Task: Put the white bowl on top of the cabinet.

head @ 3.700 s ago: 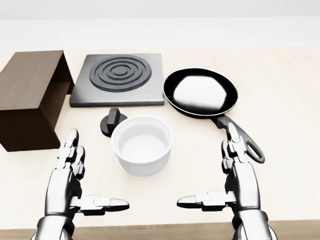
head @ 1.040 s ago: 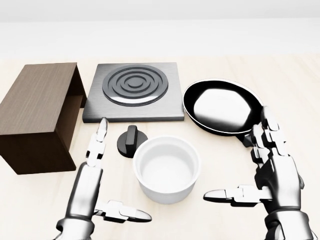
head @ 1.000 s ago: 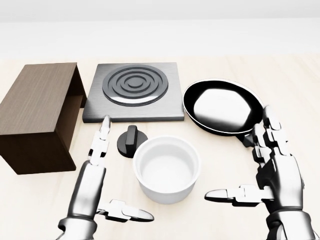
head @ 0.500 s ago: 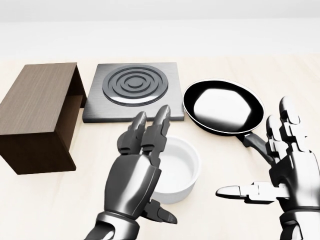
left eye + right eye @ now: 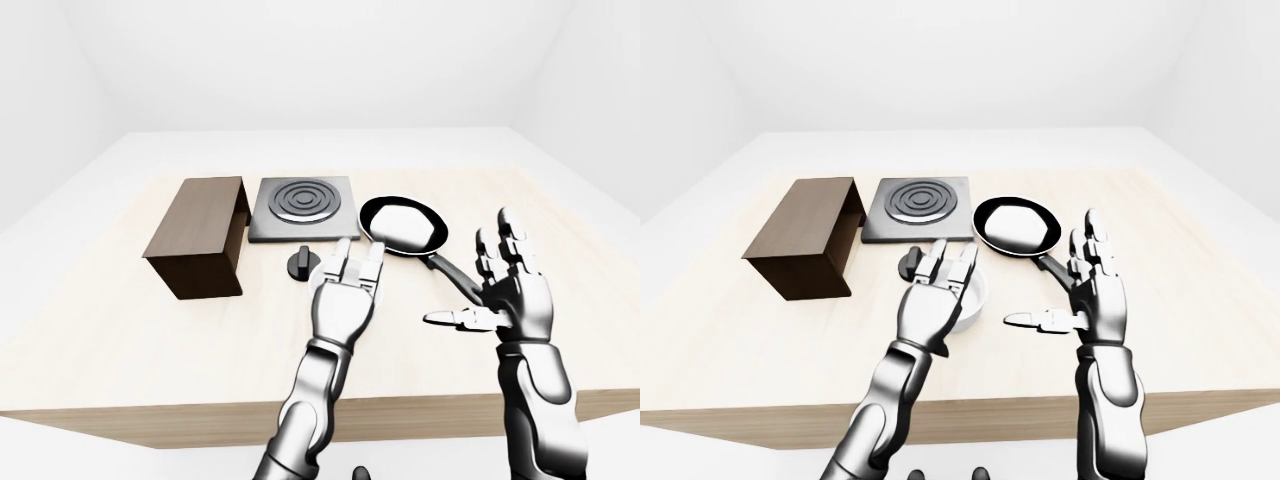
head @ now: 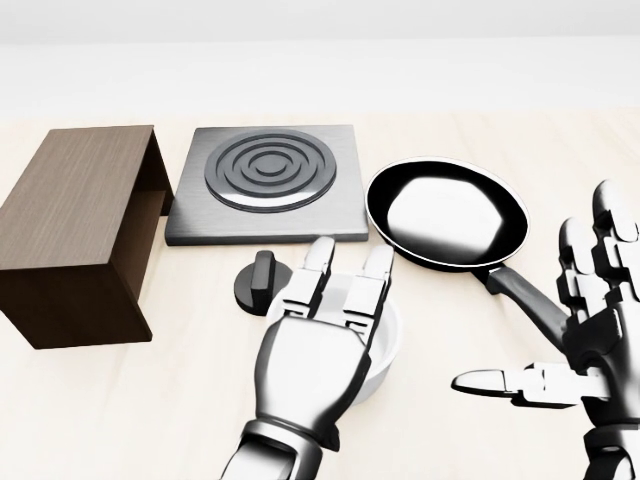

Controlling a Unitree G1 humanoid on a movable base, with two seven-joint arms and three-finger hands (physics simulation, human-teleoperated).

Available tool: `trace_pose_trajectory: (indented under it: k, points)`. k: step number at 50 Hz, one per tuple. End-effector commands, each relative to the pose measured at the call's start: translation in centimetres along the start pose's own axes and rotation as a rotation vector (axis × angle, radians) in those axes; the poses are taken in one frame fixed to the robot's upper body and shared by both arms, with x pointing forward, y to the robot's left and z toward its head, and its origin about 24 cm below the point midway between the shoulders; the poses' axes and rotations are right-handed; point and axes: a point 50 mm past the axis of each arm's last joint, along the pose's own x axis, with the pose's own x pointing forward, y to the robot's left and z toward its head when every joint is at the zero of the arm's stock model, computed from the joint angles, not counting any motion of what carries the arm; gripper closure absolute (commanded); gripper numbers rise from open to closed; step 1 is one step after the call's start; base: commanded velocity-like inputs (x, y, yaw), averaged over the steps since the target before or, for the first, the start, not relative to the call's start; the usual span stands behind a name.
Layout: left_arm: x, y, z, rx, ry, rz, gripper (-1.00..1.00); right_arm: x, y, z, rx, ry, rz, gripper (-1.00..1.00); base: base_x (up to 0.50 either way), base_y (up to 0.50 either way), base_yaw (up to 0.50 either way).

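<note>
The white bowl [image 6: 388, 347] stands on the light wooden table, low in the middle of the head view. My left hand [image 6: 348, 268] hangs over it with its back to the camera and its fingers stretched out, open. It hides most of the bowl, and the bowl's right and back rim and a bit of its left rim show. I cannot tell whether the hand touches the bowl. The bowl's right side also shows in the right-eye view [image 5: 978, 296]. The brown wooden cabinet [image 6: 75, 215] stands at the left, its flat top bare. My right hand [image 6: 560, 330] is open, to the right of the bowl and apart from it.
A grey hotplate [image 6: 268, 180] with ring marks lies right of the cabinet. A black knob [image 6: 258, 282] stands just left of the bowl. A black frying pan [image 6: 445, 212] lies at the upper right, and its handle [image 6: 525, 295] runs toward my right hand.
</note>
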Motion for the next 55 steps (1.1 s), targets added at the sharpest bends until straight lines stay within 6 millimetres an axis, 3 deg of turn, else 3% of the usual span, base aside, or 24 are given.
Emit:
trace_pose_trajectory:
  k: [1, 11, 14, 23, 55]
  points:
    - [0.4, -1.3, 0.1, 0.125, 0.005, -0.050, -1.00, -0.1, -0.2, 0.3, 0.005, -0.014, -0.004, -1.00, 0.00, 0.00, 0.00]
    - [0.5, -1.5, 0.0, 0.135, 0.008, -0.056, -1.00, -0.1, -0.2, 0.3, 0.003, -0.013, -0.005, -1.00, 0.00, 0.00, 0.00]
    - [0.5, -2.7, -0.4, 0.177, 0.016, -0.099, -1.00, -0.2, -0.2, 0.6, 0.005, -0.023, -0.005, -1.00, 0.00, 0.00, 0.00]
    - [0.8, -2.7, -0.6, 0.157, 0.027, -0.107, -1.00, -0.2, -0.1, 0.5, 0.006, -0.022, -0.005, -1.00, 0.00, 0.00, 0.00]
    - [1.5, -6.7, -3.1, 0.082, 0.083, -0.230, -1.00, 0.1, -0.1, 0.0, 0.003, 0.000, -0.005, -1.00, 0.00, 0.00, 0.00]
